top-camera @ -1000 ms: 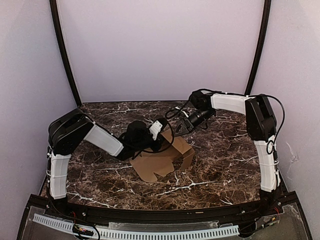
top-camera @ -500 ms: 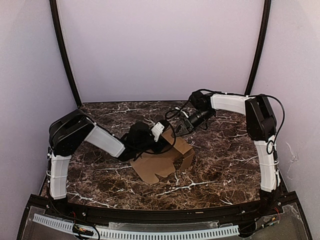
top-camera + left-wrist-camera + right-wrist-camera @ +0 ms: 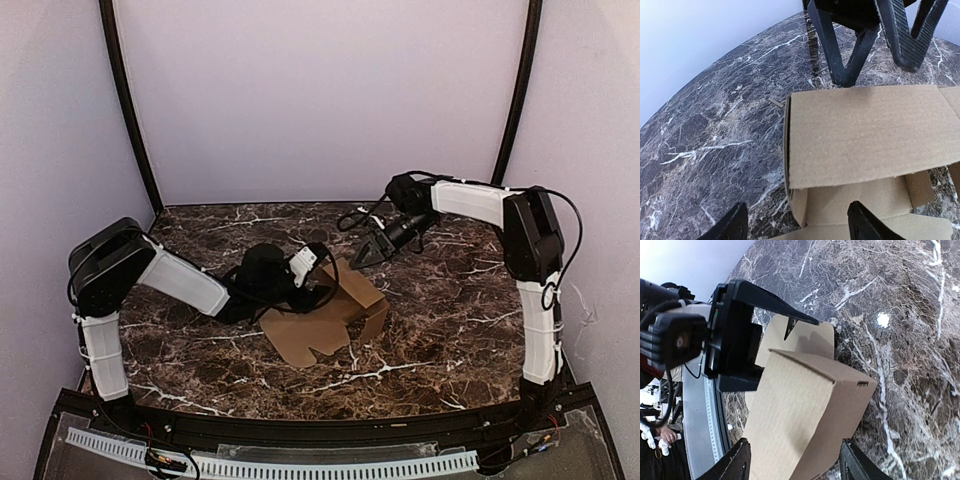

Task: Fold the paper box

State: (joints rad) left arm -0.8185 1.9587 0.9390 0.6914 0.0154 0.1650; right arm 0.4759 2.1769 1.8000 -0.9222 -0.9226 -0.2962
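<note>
Though the overhead view takes in the whole marble table (image 3: 460, 330), the paper box (image 3: 335, 312) near its middle is partly covered. The left gripper (image 3: 320, 284) lies over its far-left part, so that part cannot be made out from above. The box is half folded, with a raised, cube-like body on the right and a flat sheet with rounded tabs spread toward the near edge.

Seen from the left wrist, the left gripper stands wide open and holds nothing. Only its two fingertips (image 3: 726, 226) show at the bottom of that view; the rest is cut off. One tip sits over bare table beside the box and the other in front of the cardboard. Whether that second tip touches the box, I cannot tell.

The right gripper (image 3: 366, 253) hangs at the far edge of the box, jaws spread in a V and empty. From the left wrist its tips look close to the box's far edge, but contact cannot be judged. In the right wrist view its own fingers are cropped to two stubs at the bottom, well apart, with the box beyond them. The inside of the box is hidden there, and the left gripper blocks part of one flap.
</note>
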